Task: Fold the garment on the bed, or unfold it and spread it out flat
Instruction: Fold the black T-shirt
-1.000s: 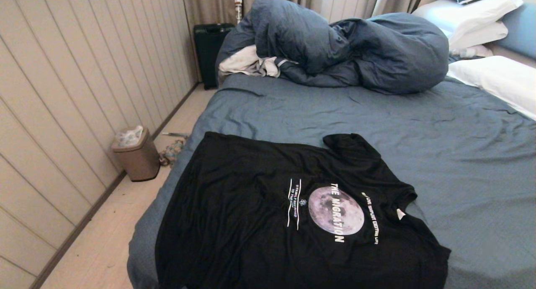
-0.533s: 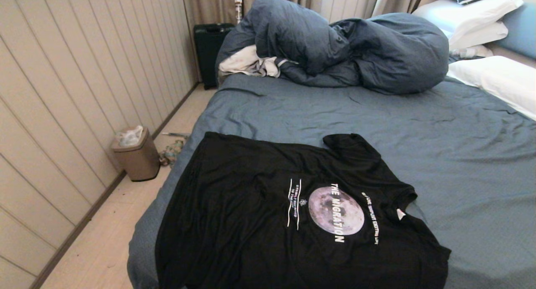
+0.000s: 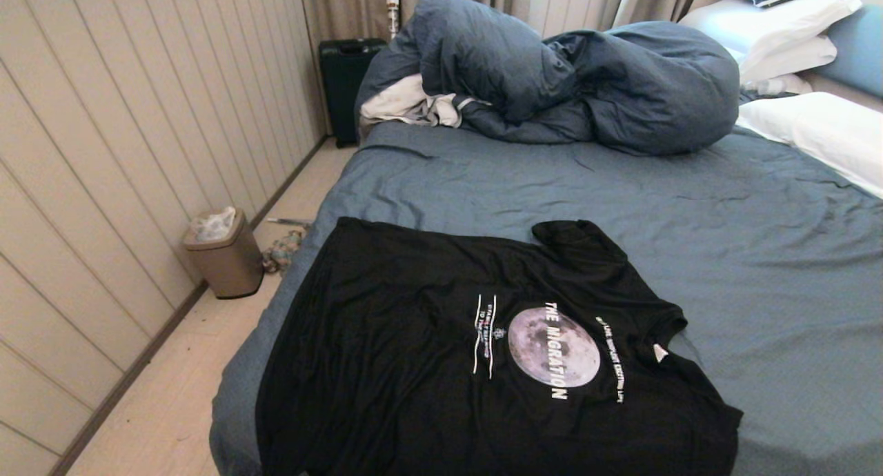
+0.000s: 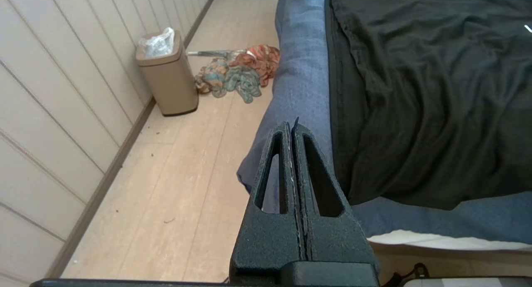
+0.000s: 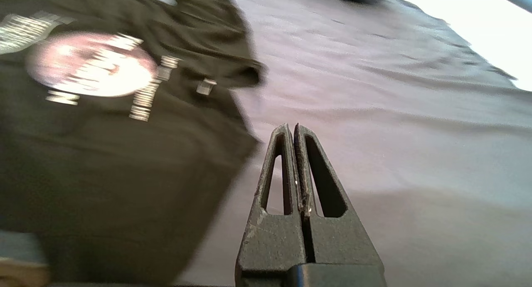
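The garment (image 3: 428, 352), a black T-shirt with a round grey moon print (image 3: 553, 347) and white lettering, lies spread flat, print up, on the near left part of the bed (image 3: 621, 193). Its collar points right and its far sleeve is spread out. Neither arm shows in the head view. In the left wrist view my left gripper (image 4: 291, 124) is shut and empty, hanging over the bed's near left corner beside the garment (image 4: 424, 83). My right gripper (image 5: 291, 126) is shut and empty above bare sheet, just right of the garment (image 5: 104, 145).
A bulky slate-blue duvet (image 3: 572, 76) with a white-grey cloth (image 3: 407, 103) is heaped at the far end; white pillows (image 3: 807, 34) lie at the right. On the floor to the left stand a beige bin (image 3: 224, 255), a colourful rag (image 4: 239, 72) and a dark suitcase (image 3: 343, 83).
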You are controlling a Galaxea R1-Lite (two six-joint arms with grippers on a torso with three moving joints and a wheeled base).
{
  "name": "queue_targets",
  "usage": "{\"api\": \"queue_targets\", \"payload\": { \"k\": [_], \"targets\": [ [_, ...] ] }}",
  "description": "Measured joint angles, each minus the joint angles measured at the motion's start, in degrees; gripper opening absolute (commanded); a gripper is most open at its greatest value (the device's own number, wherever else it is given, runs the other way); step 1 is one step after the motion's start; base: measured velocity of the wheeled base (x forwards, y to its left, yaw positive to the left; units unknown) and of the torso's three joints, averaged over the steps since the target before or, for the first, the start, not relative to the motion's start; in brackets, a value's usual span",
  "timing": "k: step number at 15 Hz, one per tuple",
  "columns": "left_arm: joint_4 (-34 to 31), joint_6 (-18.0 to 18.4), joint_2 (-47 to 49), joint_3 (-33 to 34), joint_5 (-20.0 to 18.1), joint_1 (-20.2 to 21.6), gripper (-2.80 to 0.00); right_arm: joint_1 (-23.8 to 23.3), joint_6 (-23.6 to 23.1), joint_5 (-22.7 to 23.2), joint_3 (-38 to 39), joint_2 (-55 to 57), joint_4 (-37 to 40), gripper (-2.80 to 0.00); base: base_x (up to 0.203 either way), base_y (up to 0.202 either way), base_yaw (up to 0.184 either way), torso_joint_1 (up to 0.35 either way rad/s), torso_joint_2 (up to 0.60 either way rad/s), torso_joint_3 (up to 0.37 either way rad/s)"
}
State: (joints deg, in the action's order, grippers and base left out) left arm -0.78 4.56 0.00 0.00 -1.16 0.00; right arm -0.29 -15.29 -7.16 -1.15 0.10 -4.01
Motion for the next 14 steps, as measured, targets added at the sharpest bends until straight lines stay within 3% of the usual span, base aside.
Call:
{"api": "queue_targets", "payload": {
  "k": [2,3,4,7,8,12,14],
  "targets": [
    [0.16,-1.23,0.00,0.00,0.58,0.00,-2.80,0.02,-1.85,-6.38,-0.41,0.00,0.39,-2.80,0.000,0.000,0.000,0.000,0.00,0.000],
    [0.24,-2.07,0.00,0.00,0.86,0.00,-2.80,0.05,-1.97,-7.50,-0.21,0.00,-1.77,-2.80,0.000,0.000,0.000,0.000,0.00,0.000],
    [0.23,-2.26,0.00,0.00,0.87,0.00,-2.80,0.09,-2.18,-6.13,0.31,0.00,-3.44,-2.80,0.000,0.000,0.000,0.000,0.00,0.000],
    [0.43,-1.80,0.00,0.00,0.43,0.00,-2.80,0.09,-1.03,7.52,1.01,-0.02,-0.05,-2.80,0.000,0.000,0.000,0.000,0.00,0.000],
    [0.27,-1.84,0.00,0.00,0.41,0.00,-2.80,0.11,0.28,9.28,1.10,-0.02,0.91,-2.80,0.000,0.000,0.000,0.000,0.00,0.000],
    [0.26,-2.83,0.00,0.00,0.83,0.00,-2.80,0.18,11.26,8.83,0.88,0.01,4.84,-2.80,0.000,0.000,0.000,0.000,0.00,0.000],
    [0.38,-3.05,0.00,0.00,0.83,0.00,-2.80,0.20,13.60,7.50,1.08,0.04,3.99,-2.80,0.000,0.000,0.000,0.000,0.00,0.000]
  ]
}}
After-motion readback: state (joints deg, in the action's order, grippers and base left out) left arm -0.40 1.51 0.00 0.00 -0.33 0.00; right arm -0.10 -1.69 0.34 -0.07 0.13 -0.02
